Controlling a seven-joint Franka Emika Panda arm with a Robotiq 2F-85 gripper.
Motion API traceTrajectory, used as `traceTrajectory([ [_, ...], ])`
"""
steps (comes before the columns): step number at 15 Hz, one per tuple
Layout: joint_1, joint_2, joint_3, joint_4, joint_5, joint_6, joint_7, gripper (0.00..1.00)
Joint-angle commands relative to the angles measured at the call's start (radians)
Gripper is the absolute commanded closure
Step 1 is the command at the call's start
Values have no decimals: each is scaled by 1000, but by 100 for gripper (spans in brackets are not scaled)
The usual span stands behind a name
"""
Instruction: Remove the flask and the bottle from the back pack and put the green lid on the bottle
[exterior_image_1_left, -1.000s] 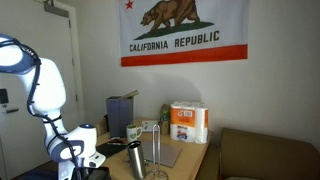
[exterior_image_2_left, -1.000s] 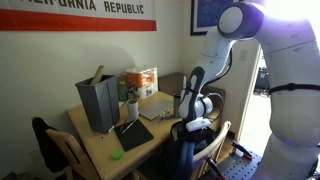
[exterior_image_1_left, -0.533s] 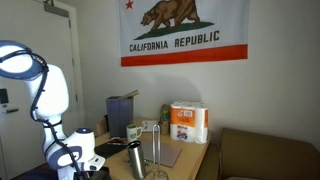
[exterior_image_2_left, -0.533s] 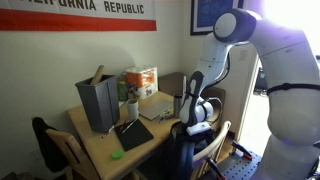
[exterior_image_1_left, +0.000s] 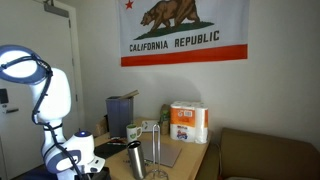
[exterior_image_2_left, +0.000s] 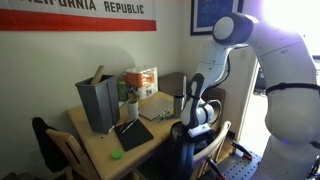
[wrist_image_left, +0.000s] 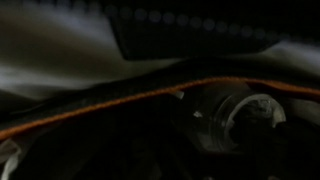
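With the flask (exterior_image_1_left: 135, 160) out on the table (exterior_image_2_left: 100, 148) and the green lid (exterior_image_2_left: 117, 155) near its front edge, the gripper (exterior_image_2_left: 197, 127), jaws unreadable, hangs low over the back pack (exterior_image_2_left: 188, 152), apparently seeking the bottle (wrist_image_left: 235, 118), which needs grasping next.

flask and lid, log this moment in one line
flask on table | green lid on table | arm low at back pack | wrist view dark

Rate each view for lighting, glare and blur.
Wrist view: very dark and blurred, only an orange seam and a round rim stand out. In an exterior view, even light, flag sharp. In an exterior view, glare washes out the arm at top right.
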Motion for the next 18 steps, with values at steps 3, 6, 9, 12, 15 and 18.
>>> traceTrajectory([
  [3,-33,-1,18,-1,-17,16,-27,87],
  [6,-52,-23,36,-6,-9,-11,-20,92],
  [9,-90,-91,76,-31,9,-71,-7,94],
  [12,-91,-214,98,-61,45,-206,14,94],
  [15,-42,-362,76,-62,93,-387,22,94],
  [18,34,-513,13,-33,74,-622,77,94],
])
